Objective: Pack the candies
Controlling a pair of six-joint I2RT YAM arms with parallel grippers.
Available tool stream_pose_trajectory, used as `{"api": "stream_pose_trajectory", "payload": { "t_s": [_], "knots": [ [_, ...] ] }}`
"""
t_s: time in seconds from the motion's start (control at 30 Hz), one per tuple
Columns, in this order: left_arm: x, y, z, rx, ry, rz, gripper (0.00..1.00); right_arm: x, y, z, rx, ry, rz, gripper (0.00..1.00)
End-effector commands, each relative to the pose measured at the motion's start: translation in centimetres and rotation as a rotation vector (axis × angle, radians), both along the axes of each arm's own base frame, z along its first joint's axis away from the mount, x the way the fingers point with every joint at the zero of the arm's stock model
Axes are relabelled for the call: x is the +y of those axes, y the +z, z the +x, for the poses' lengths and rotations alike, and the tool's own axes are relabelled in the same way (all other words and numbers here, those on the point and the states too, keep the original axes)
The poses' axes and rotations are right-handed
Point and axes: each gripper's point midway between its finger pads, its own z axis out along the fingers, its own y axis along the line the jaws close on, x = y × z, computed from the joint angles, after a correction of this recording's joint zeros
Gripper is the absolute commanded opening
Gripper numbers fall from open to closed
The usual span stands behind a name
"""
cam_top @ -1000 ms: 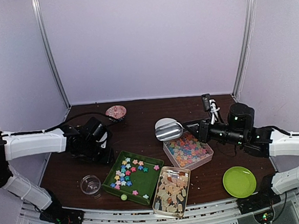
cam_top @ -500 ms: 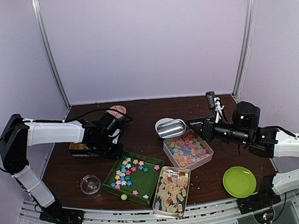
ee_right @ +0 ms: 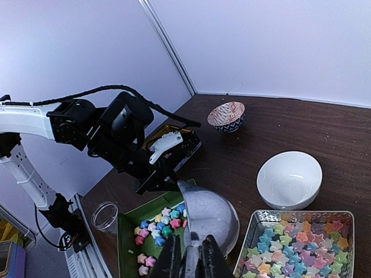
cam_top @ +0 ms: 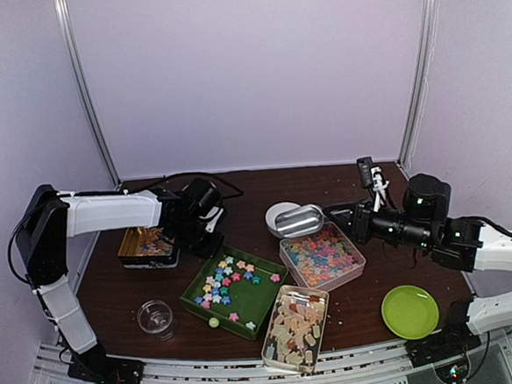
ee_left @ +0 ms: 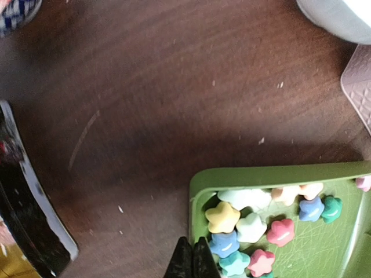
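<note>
Pastel star candies point(cam_top: 229, 278) lie in a green tray point(cam_top: 256, 313), seen close up in the left wrist view as stars point(ee_left: 249, 223) inside the tray's rim point(ee_left: 261, 174). More stars fill a clear plastic box. Beige candies point(cam_top: 293, 326) fill a metal tin at the front. My left gripper point(cam_top: 209, 245) is shut at the tray's far left corner, its tips point(ee_left: 193, 255) pinched on the rim. My right gripper point(cam_top: 341, 219) is shut on the handle of a metal scoop point(cam_top: 298, 222), which hangs near the box of stars.
A white bowl point(cam_top: 277, 212) sits behind the scoop, and a patterned bowl point(ee_right: 227, 116) stands further back. A gold and black tin point(cam_top: 147, 245) lies left of the tray, a glass jar point(cam_top: 155, 318) at front left, a lime plate point(cam_top: 410, 311) at front right.
My left arm swung right to the tray's corner and its jaws closed there. The green tray turned and shifted right. The gold tin came into view. The scoop drifted slightly right.
</note>
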Motion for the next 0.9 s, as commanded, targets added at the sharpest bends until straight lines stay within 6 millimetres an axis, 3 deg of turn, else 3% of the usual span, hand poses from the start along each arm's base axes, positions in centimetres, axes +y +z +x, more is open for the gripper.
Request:
{"api": "stream_pose_trajectory", "payload": {
  "t_s": [0.0,0.37,0.67,0.87],
  "knots": [
    [-1.1,2.4,3.2,-0.128,-0.076,0.032,0.0,-0.8,1.7,0.3,-0.047,-0.03,0.014,0.0],
    [-1.3,3.1,7.9,-0.137,-0.126,0.0,0.0,-0.9,1.0,0.3,-0.042,-0.033,-0.004,0.0],
    [-1.9,1.1,8.7,-0.068,-0.116,0.009,0.0,-1.1,0.6,0.4,-0.036,-0.039,-0.013,0.0],
    [-1.5,0.8,8.9,-0.055,-0.096,0.013,0.14,-1.2,0.7,0.2,-0.034,-0.039,-0.007,0.0]
  ]
}}
